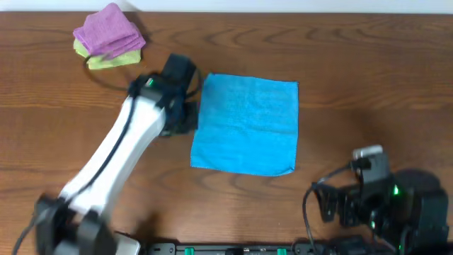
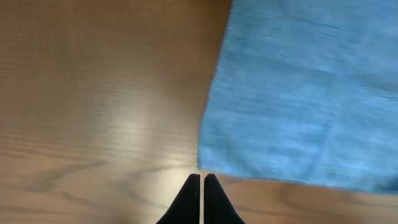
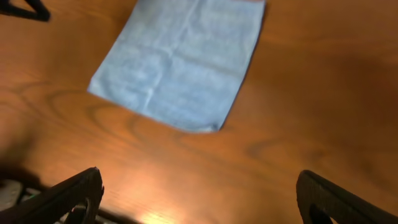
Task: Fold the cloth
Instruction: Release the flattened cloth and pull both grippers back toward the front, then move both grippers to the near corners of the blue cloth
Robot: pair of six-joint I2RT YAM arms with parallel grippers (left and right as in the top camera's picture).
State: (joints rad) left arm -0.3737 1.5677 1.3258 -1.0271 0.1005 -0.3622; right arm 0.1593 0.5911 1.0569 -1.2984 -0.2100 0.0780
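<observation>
The cloth point(image 1: 245, 124) was a bright sky-blue square of soft, nubbly terry. It lay spread flat in a single layer near the middle of the surface point(image 1: 354, 71), which was smooth brown wood with a visible grain and a dull sheen. Faint crease lines crossed the cloth, and its edges ran nearly straight. My left gripper point(image 2: 201, 179) was just beside the cloth's left edge. Its two black tapered fingers were pressed together with nothing between them, and the tips pointed at one corner of the cloth, a little short of it. My right gripper point(image 3: 199, 177) sat at the near right of the surface, well apart from the cloth's near right corner. Its dark fingers were spread wide and held nothing. At the far left a folded purple cloth point(image 1: 110, 30) rested on a folded light-green cloth point(image 1: 106, 62), both of them soft and textured.
</observation>
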